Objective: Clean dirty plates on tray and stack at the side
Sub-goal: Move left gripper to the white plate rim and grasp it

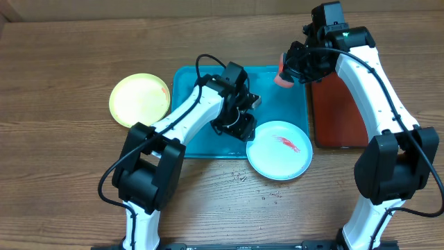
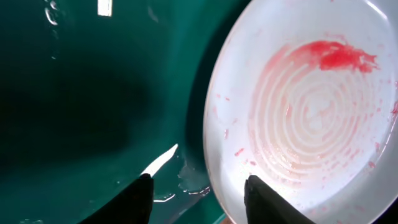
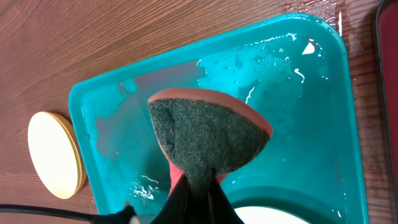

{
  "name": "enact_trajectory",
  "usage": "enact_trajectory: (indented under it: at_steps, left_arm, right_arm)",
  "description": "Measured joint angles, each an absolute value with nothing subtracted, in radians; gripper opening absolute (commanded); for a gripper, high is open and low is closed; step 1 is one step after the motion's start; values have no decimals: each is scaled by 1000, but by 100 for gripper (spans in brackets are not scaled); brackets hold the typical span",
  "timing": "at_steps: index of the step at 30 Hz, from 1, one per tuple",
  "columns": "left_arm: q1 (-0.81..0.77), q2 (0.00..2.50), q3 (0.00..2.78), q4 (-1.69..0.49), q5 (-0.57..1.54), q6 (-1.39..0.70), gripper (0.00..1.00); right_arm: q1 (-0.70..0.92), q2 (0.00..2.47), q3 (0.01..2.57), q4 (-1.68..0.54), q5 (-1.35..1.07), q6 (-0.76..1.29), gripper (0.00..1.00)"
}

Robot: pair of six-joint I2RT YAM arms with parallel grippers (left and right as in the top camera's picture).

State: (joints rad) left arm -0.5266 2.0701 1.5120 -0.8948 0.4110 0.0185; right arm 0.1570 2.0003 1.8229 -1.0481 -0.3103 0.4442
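Note:
The pale blue-white plate (image 1: 279, 149) with a red sauce smear lies at the front right corner of the teal tray (image 1: 186, 87), partly off it. My left gripper (image 1: 244, 129) is open at the plate's left rim. In the left wrist view its fingers (image 2: 199, 196) straddle the rim of the plate (image 2: 311, 106), one over the plate and one over the wet tray (image 2: 81, 93). Two yellow-green plates (image 1: 139, 99) sit stacked on the table left of the tray. My right gripper (image 3: 199, 186) is shut on a red-orange sponge with a green scouring face (image 3: 208, 134), held above the tray's far right part (image 1: 283, 75).
A dark red tray (image 1: 340, 111) lies right of the teal tray, under my right arm. The teal tray's floor is wet with droplets (image 3: 298, 74). The yellow-green stack (image 3: 53, 152) shows at the left of the right wrist view. Bare wooden table surrounds everything.

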Motion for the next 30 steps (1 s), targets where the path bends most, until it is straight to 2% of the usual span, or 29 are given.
enact_trajectory:
  at_steps: [4,9,12,16,18,23,26,30]
  left_arm:
    - [-538,2070,1454,-854,344,30,44]
    - [-540,2068,1422,-809,314,29,31]
    - [-539,2068,1416,-785,302,31,19]
    - [-542,2065,1415,-737,188,22,17]
    - [-541,2059,1415,-711,83,17,26]
    - [-508,2055,1409,-566,-214,-8,34]
    - [-472,2055,1406,-464,-300,-13,50]
    - [-442,2055,1417,-443,-337,-46,64]
  right_arm:
    - [157,2000,1823,-1048,-310,443,4]
    - [157,2000,1823,-1049,-310,445,4]
    - [157,2000,1823,-1048,-310,444,4]
    - [157,2000,1823,-1053,-310,444,4]
    - [157,2000,1823,-1058,-310,444,4]
    - [159,2000,1820,-1058,-310,445,4]
    - [159,2002,1797,-1056,-309,444,4]
    - [159,2004,1792,-1055,-309,444,4]
